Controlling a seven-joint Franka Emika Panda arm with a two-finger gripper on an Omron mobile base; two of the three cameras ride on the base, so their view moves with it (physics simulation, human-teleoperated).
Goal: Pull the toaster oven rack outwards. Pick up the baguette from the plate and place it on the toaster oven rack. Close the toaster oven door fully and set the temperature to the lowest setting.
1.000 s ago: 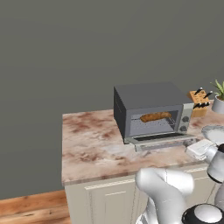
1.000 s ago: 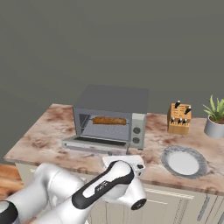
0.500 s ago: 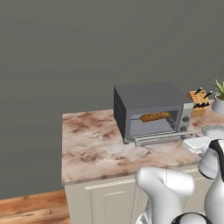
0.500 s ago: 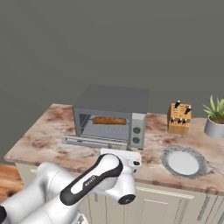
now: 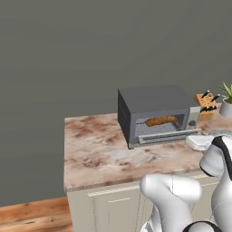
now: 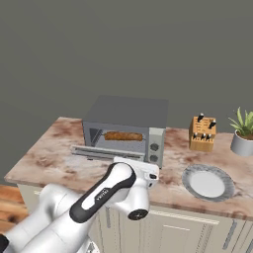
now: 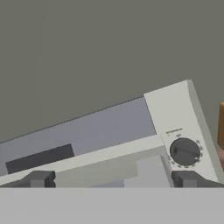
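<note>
The dark grey toaster oven (image 5: pixel 156 100) stands on the marble counter. The brown baguette (image 5: pixel 161 121) lies inside its cavity, on the wire rack. The silver-framed door (image 6: pixel 106 152) hangs partly open, tilted up from flat. My gripper (image 7: pixel 112 179) is open, low at the oven's front right. Its fingertips (image 7: pixel 39 178) stand wide apart just below the door's frame (image 7: pixel 109 153). A dark knob (image 7: pixel 185 152) sits on the pale control panel beyond the right fingertip. The round pale plate (image 6: pixel 190 174) lies bare to the right.
A wooden knife block (image 6: pixel 202 133) and a potted plant (image 6: pixel 242 137) stand at the counter's back right. The bare marble counter (image 5: pixel 95 149) stretches left of the oven. My white arm (image 6: pixel 106 190) reaches over the counter's front edge.
The door has swung up from lying flat to partly closed. My hand has moved in towards the oven, and the jaws have widened a little.
</note>
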